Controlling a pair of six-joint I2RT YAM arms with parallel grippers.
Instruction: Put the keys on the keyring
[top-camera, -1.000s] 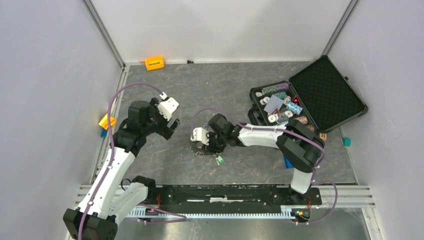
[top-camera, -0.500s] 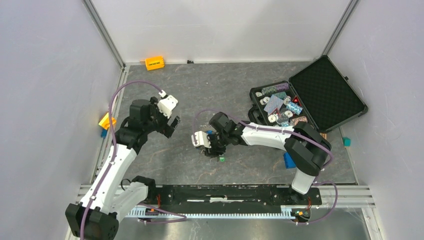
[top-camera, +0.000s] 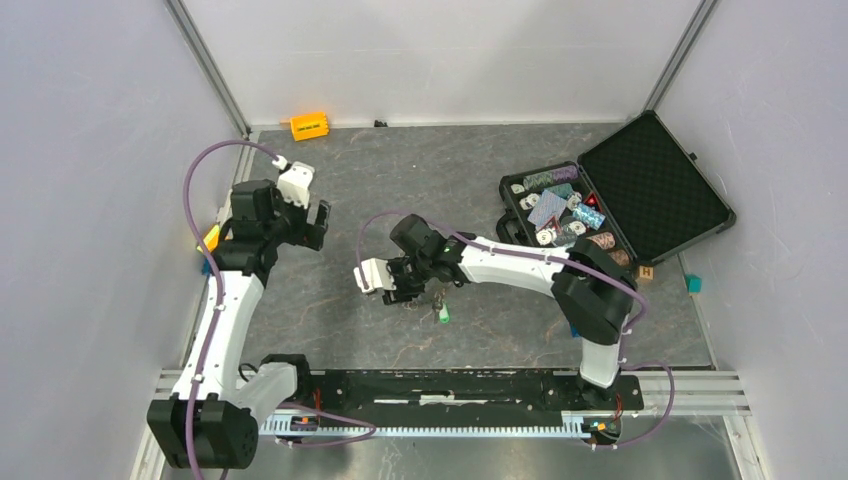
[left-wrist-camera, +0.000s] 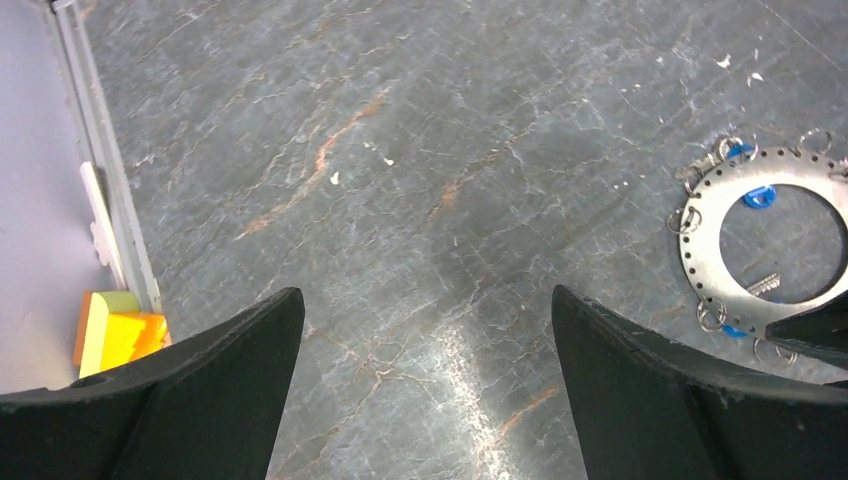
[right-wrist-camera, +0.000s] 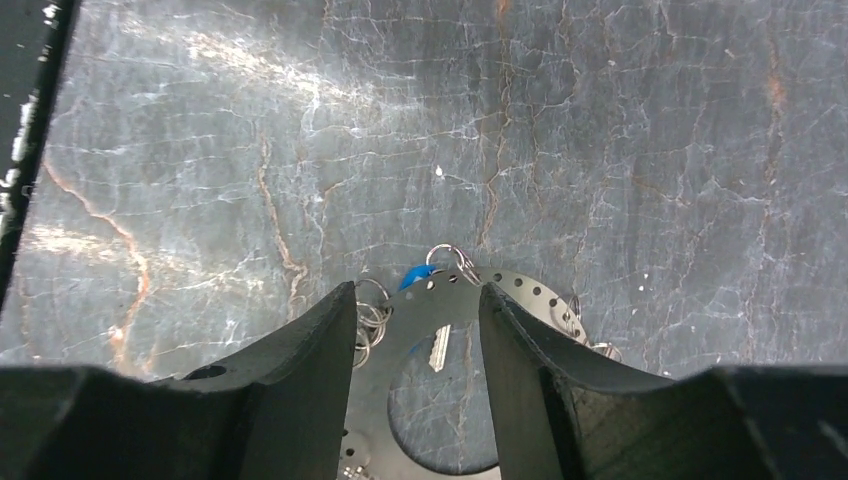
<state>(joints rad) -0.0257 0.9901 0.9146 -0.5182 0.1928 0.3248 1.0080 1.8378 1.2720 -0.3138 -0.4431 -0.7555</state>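
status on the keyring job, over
Left gripper open, empty, off to the side. Right gripper part open over the keyring, flat on table. Key lying inside the ring's hole.

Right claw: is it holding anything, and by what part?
Nothing. The right claw sits over the band of the keyring, which lies flat on the table; no grip shows.

The surface (top-camera: 480, 180) is dark grey and marbled. The keyring (left-wrist-camera: 700, 215), with blue-tagged keys (left-wrist-camera: 758, 195) around it, lies at the tips of the right claw (right-wrist-camera: 415, 300); it is not gripped. A green-tagged key (top-camera: 441, 316) lies just beside that claw, on its near side. An open black case (top-camera: 655, 185) sits well to its right. An orange block (top-camera: 309, 126) lies well beyond the left claw (top-camera: 318, 222).
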